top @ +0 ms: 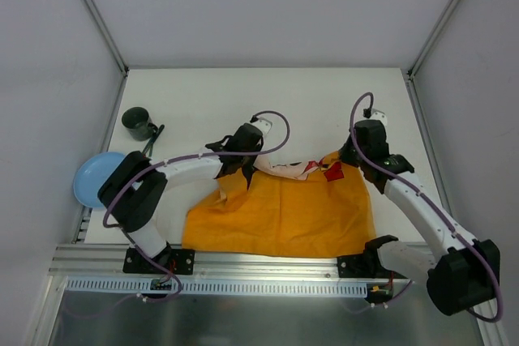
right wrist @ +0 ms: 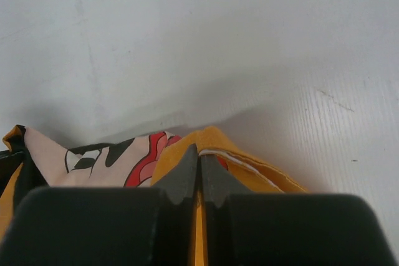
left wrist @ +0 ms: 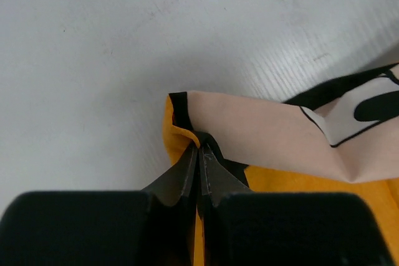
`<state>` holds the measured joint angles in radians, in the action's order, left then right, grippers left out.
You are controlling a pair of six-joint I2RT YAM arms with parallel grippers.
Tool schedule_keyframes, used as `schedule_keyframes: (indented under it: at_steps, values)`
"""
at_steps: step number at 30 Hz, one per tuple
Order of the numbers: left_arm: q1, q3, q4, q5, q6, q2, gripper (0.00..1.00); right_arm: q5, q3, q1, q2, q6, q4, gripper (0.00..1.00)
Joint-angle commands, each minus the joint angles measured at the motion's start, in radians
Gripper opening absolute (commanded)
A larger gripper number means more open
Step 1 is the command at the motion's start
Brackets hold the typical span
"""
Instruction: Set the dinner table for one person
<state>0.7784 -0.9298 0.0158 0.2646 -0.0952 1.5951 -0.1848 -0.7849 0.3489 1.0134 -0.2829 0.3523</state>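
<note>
Dinner table (top: 324, 95): long axis L-R; L pincer (left wrist: 199, 149), R pincer (right wrist: 199, 159) nip placemat (top: 284, 216).

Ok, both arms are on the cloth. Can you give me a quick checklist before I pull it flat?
1. Grip of left gripper on a far corner of the placemat: ok, shut on it.
2. Grip of right gripper on the other far corner: ok, shut on it.
3. Cloth lying flat: not ok, the far edge is folded over with the print showing.
4. Bare dinner table beyond the fold: ok.
5. The cup and plate apart from the cloth: ok, both at the left.
</note>
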Motion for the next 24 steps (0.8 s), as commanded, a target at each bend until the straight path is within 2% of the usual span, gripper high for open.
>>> schedule_keyframes:
  at_steps: [1, 5, 9, 16, 21, 24]
  values:
    - [-0.045, -0.117, -0.111, 0.007, 0.08, 0.098, 0.0, -0.065, 0.004, -0.01, 0.103, 0.033, -0.177, 0.0]
    - [-0.073, -0.198, -0.09, 0.021, 0.155, 0.213, 0.0, -0.058, -0.025, -0.027, 0.252, 0.047, -0.246, 0.0]
    - [-0.116, -0.239, -0.083, 0.01, 0.201, 0.253, 0.0, -0.065, -0.094, -0.036, 0.39, 0.065, -0.268, 0.0]
    - [-0.177, -0.329, -0.062, 0.044, 0.287, 0.318, 0.0, -0.064, -0.195, -0.057, 0.536, 0.08, -0.288, 0.0]
    - [-0.225, -0.36, -0.053, 0.019, 0.267, 0.358, 0.0, -0.1, -0.258, -0.068, 0.6, 0.094, -0.291, 0.01]
    - [-0.232, -0.411, -0.039, 0.057, 0.253, 0.391, 0.0, -0.145, -0.29, -0.076, 0.623, 0.096, -0.285, 0.0]
